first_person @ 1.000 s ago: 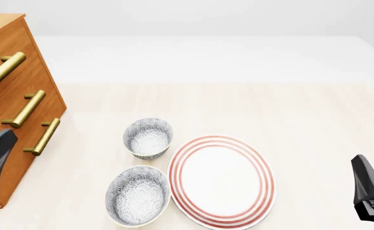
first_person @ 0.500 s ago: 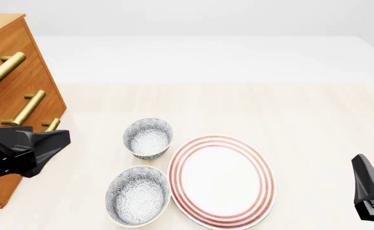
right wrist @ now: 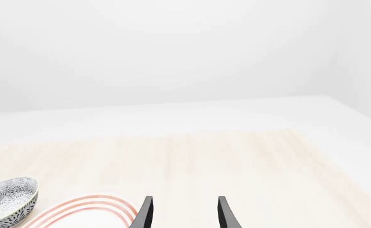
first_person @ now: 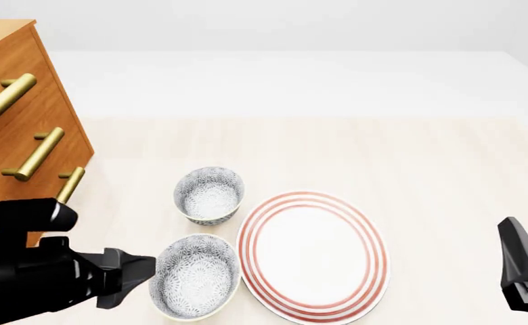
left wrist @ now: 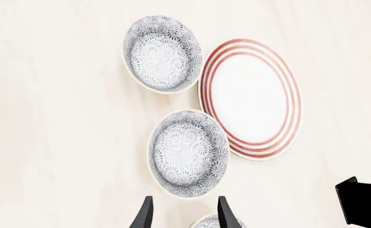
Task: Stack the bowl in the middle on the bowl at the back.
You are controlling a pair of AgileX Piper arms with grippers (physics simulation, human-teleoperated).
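Note:
The bowl in the middle (first_person: 194,276) is wide, grey-patterned, and sits near the front edge of the front view; the left wrist view shows it as well (left wrist: 189,153). Behind it stands the bowl at the back (first_person: 210,195) (left wrist: 163,53), smaller and deeper, with a paler bottom. My left gripper (first_person: 140,273) hovers just left of the bowl in the middle. In its wrist view the left gripper (left wrist: 184,216) is open and empty by that bowl's rim. My right gripper (right wrist: 184,216) is open with nothing in it, and its arm (first_person: 522,267) stays at the far right.
A red-ringed white plate (first_person: 312,254) lies right of both bowls, almost touching them. A wooden drawer chest with brass handles (first_person: 20,135) stands at the left. The rim of a third patterned bowl (left wrist: 214,222) shows between the left fingers in the left wrist view.
My left arm has swung from beside the drawer chest down and rightward, ending close to the left side of the bowl in the middle. The right arm and the bowls have not moved.

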